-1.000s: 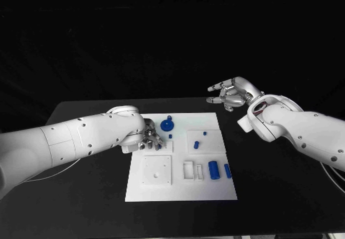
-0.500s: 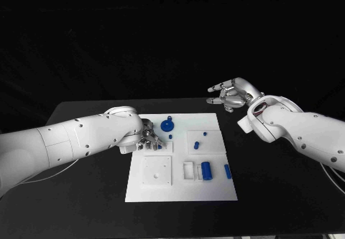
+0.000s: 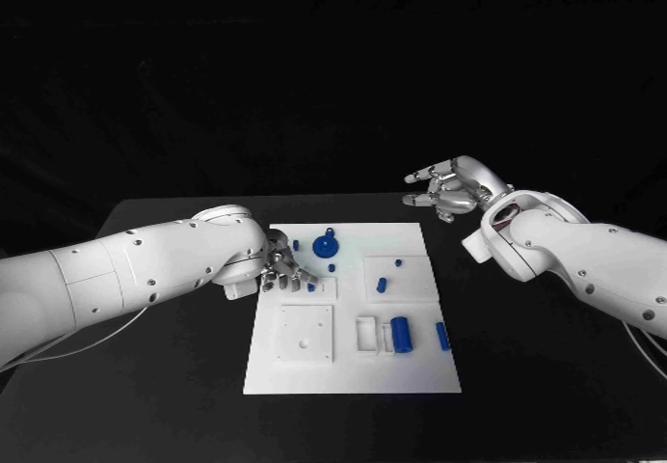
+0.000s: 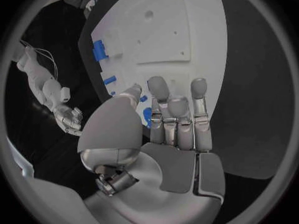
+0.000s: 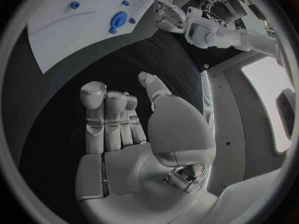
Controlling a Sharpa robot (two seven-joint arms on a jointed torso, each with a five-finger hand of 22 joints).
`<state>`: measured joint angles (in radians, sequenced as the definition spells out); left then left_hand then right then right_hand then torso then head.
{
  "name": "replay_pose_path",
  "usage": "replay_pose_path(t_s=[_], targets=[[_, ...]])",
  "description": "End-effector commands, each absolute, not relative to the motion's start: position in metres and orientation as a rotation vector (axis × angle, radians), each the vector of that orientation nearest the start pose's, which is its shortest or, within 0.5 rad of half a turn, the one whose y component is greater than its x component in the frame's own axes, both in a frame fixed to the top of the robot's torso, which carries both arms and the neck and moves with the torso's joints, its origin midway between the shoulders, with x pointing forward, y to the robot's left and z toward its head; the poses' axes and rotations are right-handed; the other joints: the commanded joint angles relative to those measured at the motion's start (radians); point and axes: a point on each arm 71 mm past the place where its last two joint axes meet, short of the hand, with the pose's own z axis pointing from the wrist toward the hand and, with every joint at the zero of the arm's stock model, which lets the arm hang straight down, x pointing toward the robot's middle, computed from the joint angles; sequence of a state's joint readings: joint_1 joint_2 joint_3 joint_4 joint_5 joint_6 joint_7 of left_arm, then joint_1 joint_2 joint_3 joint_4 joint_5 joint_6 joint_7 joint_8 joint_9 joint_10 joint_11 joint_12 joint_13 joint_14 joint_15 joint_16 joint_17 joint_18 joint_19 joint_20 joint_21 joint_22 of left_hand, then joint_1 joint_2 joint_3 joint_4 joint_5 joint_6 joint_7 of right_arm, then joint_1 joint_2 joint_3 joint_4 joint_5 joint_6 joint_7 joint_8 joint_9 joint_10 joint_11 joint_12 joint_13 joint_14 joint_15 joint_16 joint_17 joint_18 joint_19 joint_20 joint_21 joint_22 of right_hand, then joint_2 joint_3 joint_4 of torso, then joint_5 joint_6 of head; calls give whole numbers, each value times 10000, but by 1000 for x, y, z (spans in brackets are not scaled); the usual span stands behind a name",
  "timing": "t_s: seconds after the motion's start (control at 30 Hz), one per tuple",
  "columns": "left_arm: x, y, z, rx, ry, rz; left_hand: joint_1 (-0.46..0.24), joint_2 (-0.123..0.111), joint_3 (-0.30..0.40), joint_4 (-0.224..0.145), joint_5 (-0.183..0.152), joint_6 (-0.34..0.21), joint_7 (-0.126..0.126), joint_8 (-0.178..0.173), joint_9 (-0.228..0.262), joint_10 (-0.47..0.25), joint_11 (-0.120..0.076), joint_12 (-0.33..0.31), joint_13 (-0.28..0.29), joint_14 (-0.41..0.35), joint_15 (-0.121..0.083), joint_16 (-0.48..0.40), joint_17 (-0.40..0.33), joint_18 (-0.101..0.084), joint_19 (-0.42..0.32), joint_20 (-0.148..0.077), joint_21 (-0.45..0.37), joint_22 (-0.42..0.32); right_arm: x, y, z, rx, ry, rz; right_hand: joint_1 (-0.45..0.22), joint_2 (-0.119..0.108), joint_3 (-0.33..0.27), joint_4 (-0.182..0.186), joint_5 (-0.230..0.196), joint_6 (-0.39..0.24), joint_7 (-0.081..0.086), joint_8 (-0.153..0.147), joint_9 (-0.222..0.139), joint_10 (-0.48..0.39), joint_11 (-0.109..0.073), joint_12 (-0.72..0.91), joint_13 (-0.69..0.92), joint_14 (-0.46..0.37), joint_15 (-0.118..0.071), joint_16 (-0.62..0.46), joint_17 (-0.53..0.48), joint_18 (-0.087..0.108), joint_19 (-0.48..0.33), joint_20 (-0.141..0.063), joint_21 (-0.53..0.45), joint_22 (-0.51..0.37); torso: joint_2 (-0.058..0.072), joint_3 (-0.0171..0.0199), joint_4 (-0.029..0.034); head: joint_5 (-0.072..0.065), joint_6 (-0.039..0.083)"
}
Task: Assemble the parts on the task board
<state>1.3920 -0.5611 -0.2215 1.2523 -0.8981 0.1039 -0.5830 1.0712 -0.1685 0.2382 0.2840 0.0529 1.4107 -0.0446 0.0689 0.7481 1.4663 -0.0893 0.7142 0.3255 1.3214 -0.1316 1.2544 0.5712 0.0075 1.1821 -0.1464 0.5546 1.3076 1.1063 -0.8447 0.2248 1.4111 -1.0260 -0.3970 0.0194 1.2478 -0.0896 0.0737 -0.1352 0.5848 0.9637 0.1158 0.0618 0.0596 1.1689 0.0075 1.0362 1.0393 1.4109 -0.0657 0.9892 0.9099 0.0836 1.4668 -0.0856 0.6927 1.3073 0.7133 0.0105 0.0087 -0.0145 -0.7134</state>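
Note:
The white task board point(image 3: 355, 371) lies mid-table. My left hand point(image 3: 285, 273) hovers low over its left edge, fingers nearly straight. In the left wrist view a small blue part point(image 4: 147, 115) lies on the board, seen between thumb and fingers. A round blue part point(image 3: 326, 245) lies at the far middle of the board, and two small blue parts point(image 3: 383, 284) are on the right square plate. A blue cylinder point(image 3: 400, 333) and a blue bar point(image 3: 442, 335) lie near right. My right hand point(image 3: 447, 191) is raised beyond the far right corner, holding nothing, fingers apart.
A white square plate with holes point(image 3: 304, 333) sits at the board's near left, and a white slotted block point(image 3: 368, 333) stands beside the cylinder. Black table point(image 3: 542, 386) surrounds the board on all sides.
The blue cylinder has rolled a little left, ending beside the white slotted block. My left hand has shifted slightly toward the far left. The right hand has barely moved.

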Motion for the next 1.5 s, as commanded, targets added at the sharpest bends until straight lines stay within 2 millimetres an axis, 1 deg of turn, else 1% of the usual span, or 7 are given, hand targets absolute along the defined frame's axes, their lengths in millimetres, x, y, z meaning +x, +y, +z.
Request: replay_pose_path(t_s=[0.03,0.2,0.5,0.57,0.87,1.27,1.5], targets=[[534,164,-197,-3202,23254,-3838,282,114,26,-184,-10,-293,81,-49,-424,444,52,-150,-30,-109,-25,-123,-119,-75,-46,-5,-104,80,522,-250,-140,3954,14728,8992,-116,19,13,40,46,67,19,-17,9,-42,-5,-26,-10,-1,-13,-10,5,190,456,2,1,839,6,9,-2,45,80],[545,176,-180,-3927,22760,-4123,498,734,-147,-1143,293,-1462,445,-41,-2517,406,229,-1123,-38,-211,98,-629,-579,-75,41,89,-708,-42,523,-251,-140,4010,14743,8953,-116,19,13,40,46,67,19,-17,9,-42,-5,-26,-10,-1,-13,-10,5,190,456,2,1,839,10,10,-3,90,199],[570,196,-159,-4815,21870,-4024,504,968,-374,-1550,334,-2372,810,16,-3960,138,453,-2317,-215,-489,335,-1354,-1093,-48,59,290,-1646,-287,524,-255,-142,4119,14766,8887,-113,29,13,57,62,71,18,-16,10,-35,-6,-20,-6,-1,-12,-12,3,187,454,3,15,843,48,6,-30,162,342],[577,198,-156,-4941,21697,-3960,463,984,-474,-1568,317,-2803,930,386,-4658,225,493,-2551,-192,-466,371,-1387,-1125,-32,203,321,-1924,-292,524,-255,-142,4128,14767,8880,-113,29,13,57,62,71,18,-16,10,-35,-6,-20,-6,-1,-12,-12,3,187,454,3,15,843,64,3,-28,165,362],[604,201,-149,-4861,21466,-3281,279,824,-427,-1271,202,-3775,1002,2017,-5827,168,541,-2613,122,-551,407,-1264,-1109,-32,425,363,-2538,183,523,-252,-141,4090,14769,8970,-107,29,34,55,77,82,17,-15,10,-27,-7,-11,1,1,-12,-10,5,187,454,4,22,845,225,29,-124,288,481],[617,196,-153,-4072,21814,-2598,-33,506,-365,-928,118,-4612,905,3765,-4662,-92,517,-2329,382,-674,403,-974,-1123,-56,414,363,-2539,215,521,-247,-139,4009,14768,9116,-125,24,48,67,81,53,20,-18,8,-27,-8,-15,-4,3,-11,-10,3,188,455,4,24,845,483,62,-229,388,591],[619,196,-158,-3604,22008,-2264,-124,353,-313,-734,117,-4859,724,4710,-2812,-146,431,-2089,522,-733,357,-729,-1098,-75,335,321,-2306,219,520,-246,-139,3985,14760,9161,-125,24,48,67,81,53,20,-18,8,-27,-8,-15,-4,3,-11,-10,3,188,455,4,24,845,596,69,-248,383,681]])
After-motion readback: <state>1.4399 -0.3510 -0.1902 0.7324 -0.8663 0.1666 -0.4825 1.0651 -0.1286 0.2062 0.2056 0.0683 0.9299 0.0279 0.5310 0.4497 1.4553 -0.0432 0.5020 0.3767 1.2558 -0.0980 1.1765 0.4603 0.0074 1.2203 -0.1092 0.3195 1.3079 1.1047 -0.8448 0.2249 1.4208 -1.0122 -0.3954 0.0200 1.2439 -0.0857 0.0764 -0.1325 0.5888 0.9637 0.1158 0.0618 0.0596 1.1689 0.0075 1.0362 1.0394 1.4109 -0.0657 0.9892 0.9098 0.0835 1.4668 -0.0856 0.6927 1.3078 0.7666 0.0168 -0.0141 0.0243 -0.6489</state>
